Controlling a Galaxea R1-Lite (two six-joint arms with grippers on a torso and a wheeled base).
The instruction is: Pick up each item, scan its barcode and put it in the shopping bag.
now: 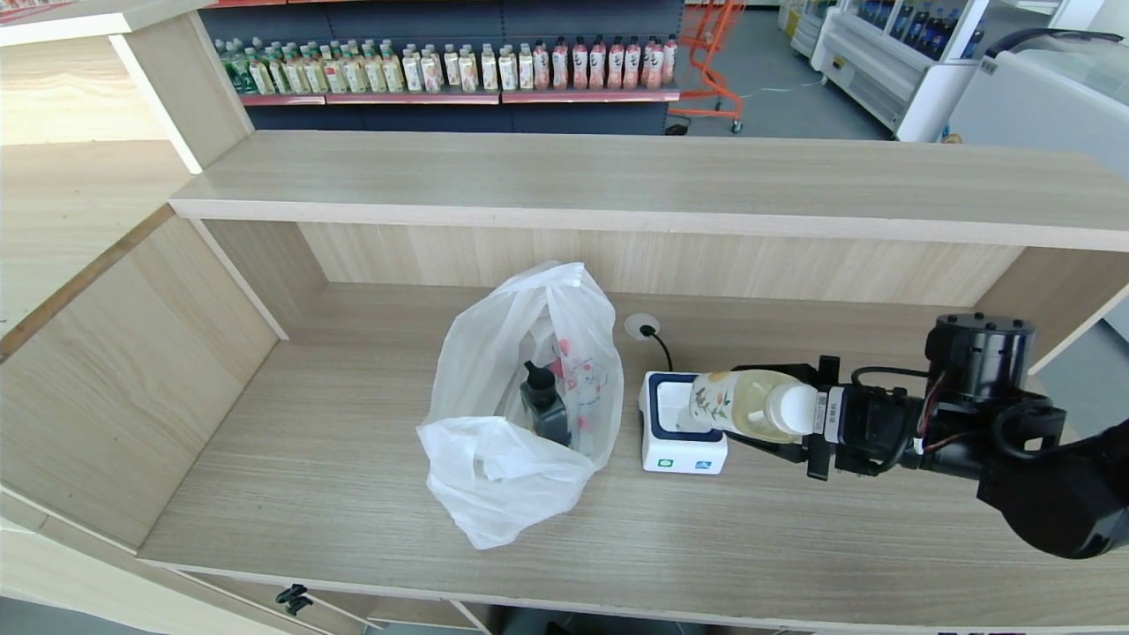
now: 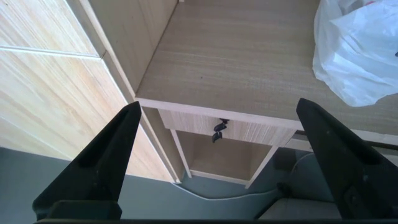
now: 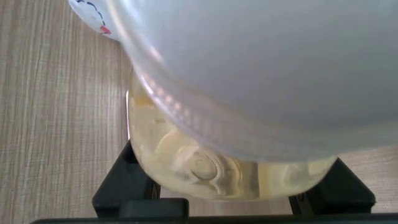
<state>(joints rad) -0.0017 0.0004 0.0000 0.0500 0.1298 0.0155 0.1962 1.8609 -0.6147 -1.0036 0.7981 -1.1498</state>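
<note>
My right gripper (image 1: 776, 414) is shut on a pale yellow drink bottle (image 1: 745, 404) with a white cap and flowered label, held on its side over the white and blue barcode scanner (image 1: 681, 423). Up close the bottle (image 3: 205, 155) sits between the dark fingers (image 3: 118, 186). The white plastic shopping bag (image 1: 520, 414) stands open left of the scanner, with a dark bottle (image 1: 542, 401) inside. My left gripper (image 2: 217, 162) is open and hangs off the counter's front left corner, above a drawer handle (image 2: 219, 129); the bag's edge (image 2: 360, 50) lies to one side.
The wooden counter (image 1: 353, 494) is walled at the back and left by raised panels (image 1: 132, 388). A black cable (image 1: 657, 346) runs from the scanner to a grommet in the counter. Shop shelves of drinks (image 1: 441, 66) stand beyond.
</note>
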